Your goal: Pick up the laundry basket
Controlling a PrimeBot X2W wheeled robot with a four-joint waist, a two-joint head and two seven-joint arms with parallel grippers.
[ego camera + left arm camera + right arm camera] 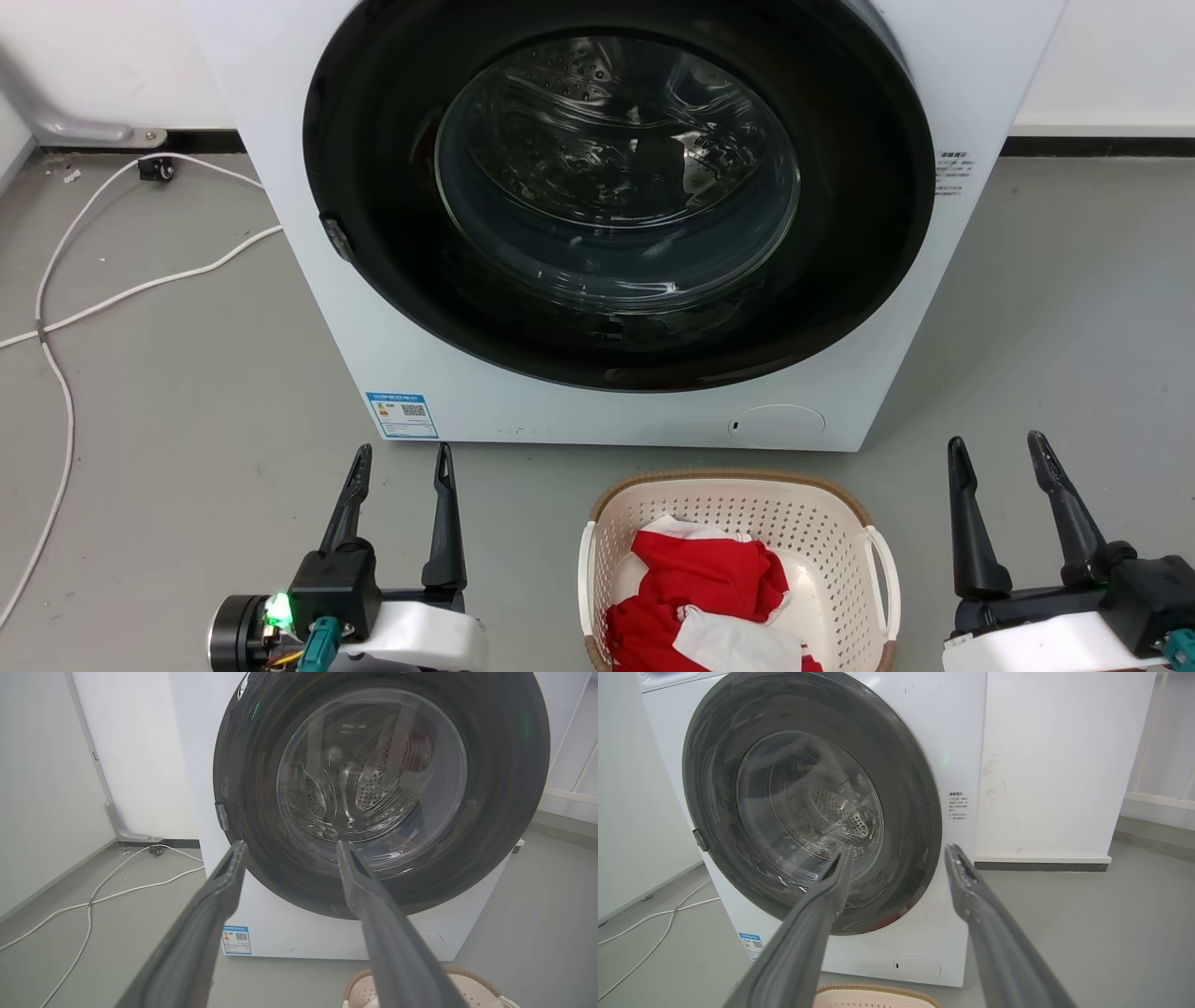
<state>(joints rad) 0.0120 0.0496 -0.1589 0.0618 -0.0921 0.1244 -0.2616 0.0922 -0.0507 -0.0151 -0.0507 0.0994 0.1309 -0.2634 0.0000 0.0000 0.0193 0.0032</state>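
Left gripper and right gripper point forward, fingers spread and empty, flanking the cream, brown-rimmed laundry basket.

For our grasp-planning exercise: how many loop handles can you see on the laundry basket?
2. The left handle is on the basket's left wall, the right handle on its right wall. The basket's near end is cut off, so others may be hidden.
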